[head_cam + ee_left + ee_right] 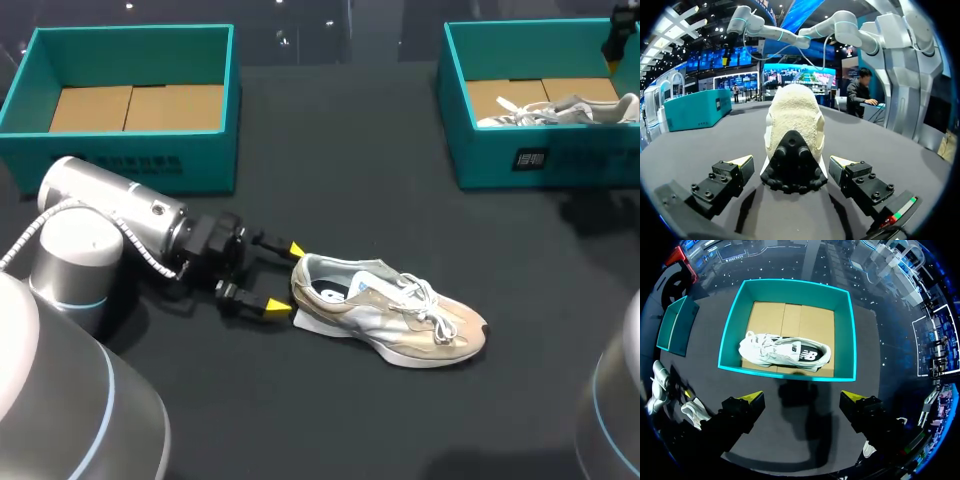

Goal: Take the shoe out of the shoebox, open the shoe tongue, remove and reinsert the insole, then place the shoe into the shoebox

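On the far left of the dark table [340, 160], a teal left shoebox [120, 165] is seen, and its brown cardboard floor is visible. Just in front of this box the left arm [110, 215] is stretched low over the cloth, almost parallel to the surface. The left gripper [287, 280] is held at the heel of a beige shoe [390, 315]. Its jaws are spread wide, one yellow tip on each side of the heel, and a small gap is kept on both sides, so nothing is clamped. In the left wrist view the same heel [794, 115] is seen standing on the table, just ahead of that gripper [791, 161] and between its fingers.

The beige shoe is laid on its sole near the middle of the table, outside both boxes, with the toe pointed to the right and the white laces loose on top.

At the far right a second teal box, the right shoebox [520, 160], is placed, and a white shoe [560, 110] is laid inside it on the cardboard. The right gripper [802, 400] is held high above this box [732, 325], jaws apart and nothing between them.
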Tool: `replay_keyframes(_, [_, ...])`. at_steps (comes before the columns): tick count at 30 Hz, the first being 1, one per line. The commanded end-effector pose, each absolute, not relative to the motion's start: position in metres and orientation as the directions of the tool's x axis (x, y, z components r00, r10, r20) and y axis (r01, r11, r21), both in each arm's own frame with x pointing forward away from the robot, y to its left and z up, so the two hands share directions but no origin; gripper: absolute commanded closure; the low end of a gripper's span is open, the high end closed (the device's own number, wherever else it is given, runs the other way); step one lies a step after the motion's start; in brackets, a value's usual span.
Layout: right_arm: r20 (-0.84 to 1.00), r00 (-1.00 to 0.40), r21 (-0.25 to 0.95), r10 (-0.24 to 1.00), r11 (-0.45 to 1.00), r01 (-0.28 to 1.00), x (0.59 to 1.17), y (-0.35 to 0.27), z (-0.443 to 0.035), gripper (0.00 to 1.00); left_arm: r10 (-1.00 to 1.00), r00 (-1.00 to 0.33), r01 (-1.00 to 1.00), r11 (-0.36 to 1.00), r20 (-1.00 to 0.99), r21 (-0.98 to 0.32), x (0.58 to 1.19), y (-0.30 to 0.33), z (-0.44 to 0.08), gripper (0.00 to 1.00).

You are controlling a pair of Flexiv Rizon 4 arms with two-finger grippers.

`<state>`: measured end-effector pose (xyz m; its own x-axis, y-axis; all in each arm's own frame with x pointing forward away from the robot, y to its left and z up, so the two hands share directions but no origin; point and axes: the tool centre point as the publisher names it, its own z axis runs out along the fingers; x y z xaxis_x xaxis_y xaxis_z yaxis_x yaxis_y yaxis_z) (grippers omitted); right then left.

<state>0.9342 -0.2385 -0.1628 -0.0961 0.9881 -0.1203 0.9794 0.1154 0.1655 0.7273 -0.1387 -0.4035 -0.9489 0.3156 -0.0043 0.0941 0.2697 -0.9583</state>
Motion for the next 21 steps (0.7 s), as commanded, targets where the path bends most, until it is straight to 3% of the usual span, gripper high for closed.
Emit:
replay_keyframes(1, [-0.122,-0.095,0.166,0.988,0.114,0.979,0.934,-0.238,-0.163,0.00,0.331,-0.944,0.106,0.270,-0.011,-0.957,0.729,-0.144,-0.407,0.00])
replay_keyframes(21, [-0.122,-0.095,0.166,0.988,0.114,0.979,0.934,-0.238,-0.163,0.00,0.342,-0.939,0.079,0.267,0.018,-0.960,0.717,-0.169,-0.404,0.00])
